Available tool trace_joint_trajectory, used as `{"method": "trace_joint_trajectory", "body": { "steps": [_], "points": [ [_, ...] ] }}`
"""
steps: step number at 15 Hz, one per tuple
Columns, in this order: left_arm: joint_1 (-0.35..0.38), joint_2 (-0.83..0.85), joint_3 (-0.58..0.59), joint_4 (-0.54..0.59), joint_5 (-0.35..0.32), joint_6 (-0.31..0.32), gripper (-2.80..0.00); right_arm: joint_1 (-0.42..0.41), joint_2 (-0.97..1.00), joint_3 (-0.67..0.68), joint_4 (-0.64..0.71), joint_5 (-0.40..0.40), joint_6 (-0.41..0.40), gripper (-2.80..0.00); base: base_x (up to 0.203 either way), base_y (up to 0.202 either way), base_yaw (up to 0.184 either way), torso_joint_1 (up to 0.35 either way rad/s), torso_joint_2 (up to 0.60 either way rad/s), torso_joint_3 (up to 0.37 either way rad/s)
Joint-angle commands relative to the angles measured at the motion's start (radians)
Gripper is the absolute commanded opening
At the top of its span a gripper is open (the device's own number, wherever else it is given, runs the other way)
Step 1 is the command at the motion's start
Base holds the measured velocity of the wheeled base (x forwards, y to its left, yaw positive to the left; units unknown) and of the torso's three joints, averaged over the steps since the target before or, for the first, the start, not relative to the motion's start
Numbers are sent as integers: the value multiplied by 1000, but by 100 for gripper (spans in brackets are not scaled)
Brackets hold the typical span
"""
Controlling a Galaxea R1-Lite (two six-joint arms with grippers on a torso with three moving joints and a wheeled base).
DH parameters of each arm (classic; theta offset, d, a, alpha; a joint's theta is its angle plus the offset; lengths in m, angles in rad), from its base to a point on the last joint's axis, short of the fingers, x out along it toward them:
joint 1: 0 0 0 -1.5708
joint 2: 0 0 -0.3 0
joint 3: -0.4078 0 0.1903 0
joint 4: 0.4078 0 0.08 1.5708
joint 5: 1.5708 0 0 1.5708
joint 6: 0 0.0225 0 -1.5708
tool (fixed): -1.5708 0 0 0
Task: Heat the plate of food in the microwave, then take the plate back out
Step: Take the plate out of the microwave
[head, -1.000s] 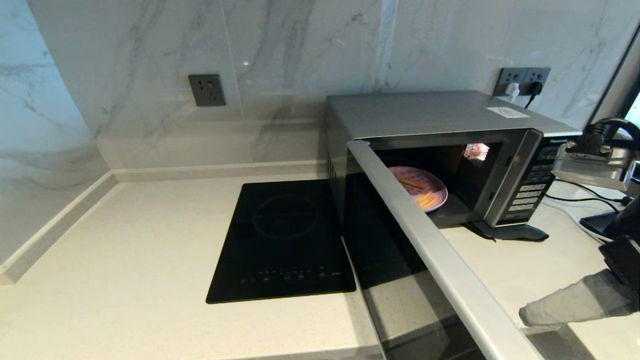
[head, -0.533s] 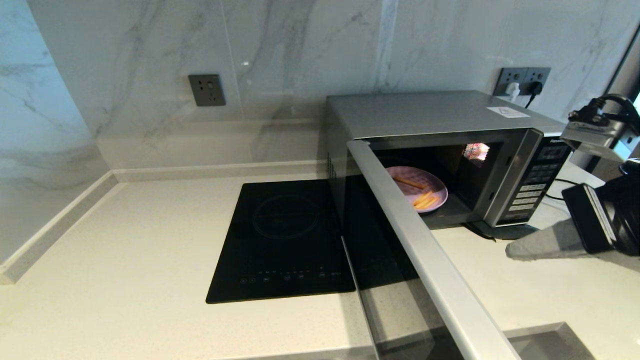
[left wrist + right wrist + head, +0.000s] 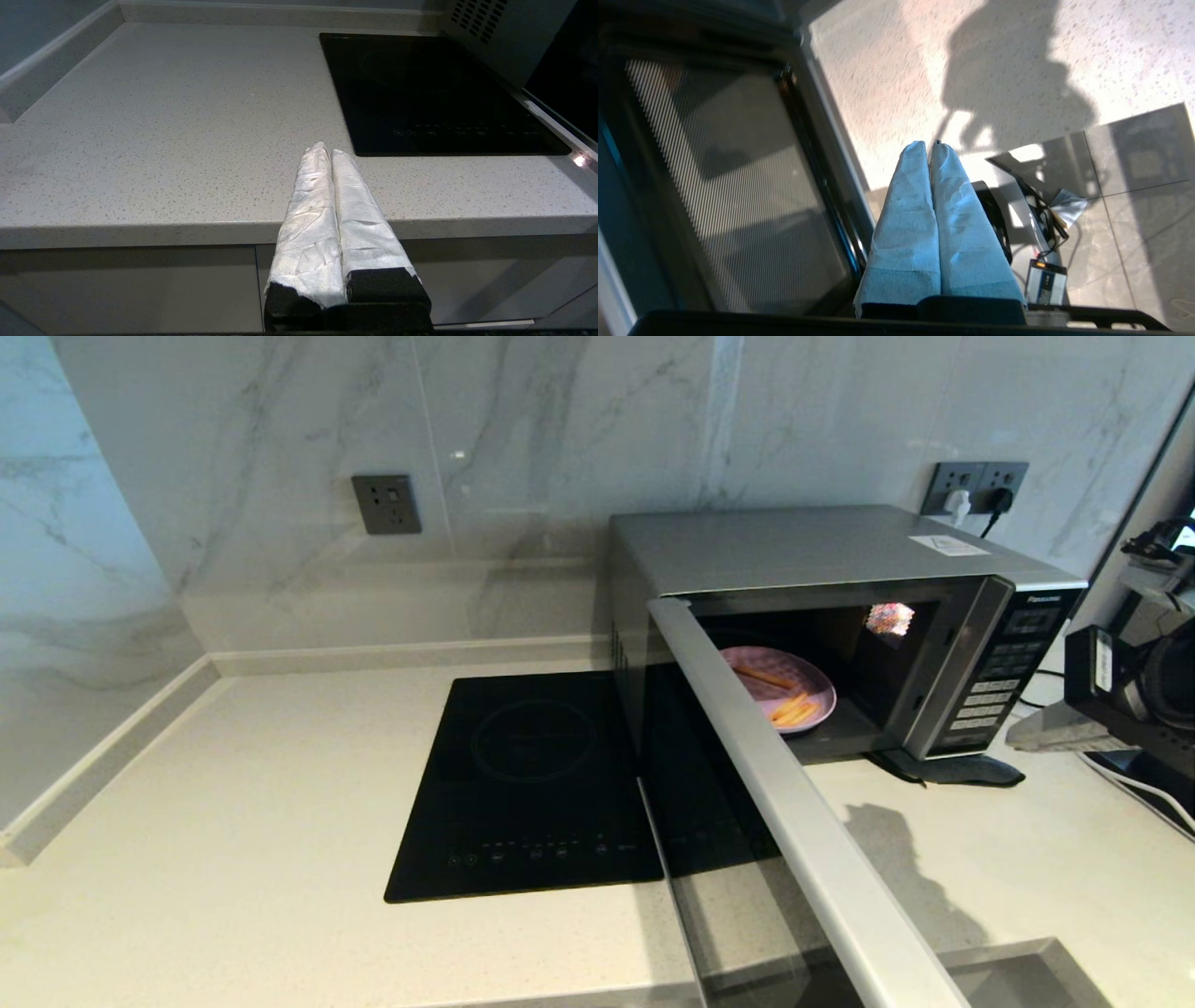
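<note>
Right now, your right gripper [image 3: 1027, 739], fingers pressed together and empty, hovers beside the microwave [image 3: 822, 555]. Its door [image 3: 794, 821] stands wide; the plate of food [image 3: 782, 688] sits inside. Open the right gripper and reach inside for the plate steadily. Left gripper [image 3: 327, 151] idles closed.

The microwave [image 3: 822, 551] has a matt brushed-metal casing and glossy dark glass door [image 3: 709, 821]; the hob [image 3: 532, 784] is smooth glossy black glass; the worktop [image 3: 233, 821] is speckled stone; the wall [image 3: 560, 448] is polished marble.
</note>
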Motion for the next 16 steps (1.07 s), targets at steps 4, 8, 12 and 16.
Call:
{"method": "trace_joint_trajectory", "body": {
  "steps": [4,8,12,16],
  "points": [
    [0,2,0,0,0,-1,-280,-33,137,-54,-22,28,32,-280,0,0,0,0,0,0],
    [0,2,0,0,0,-1,-280,-32,270,-137,-91,27,134,-280,0,0,0,0,0,0],
    [0,2,0,0,0,-1,-280,-31,316,-140,-121,20,126,0,0,0,0,0,0,0],
    [0,2,0,0,0,-1,-280,-30,382,-185,-174,19,150,0,0,0,0,0,0,0]
  ]
}}
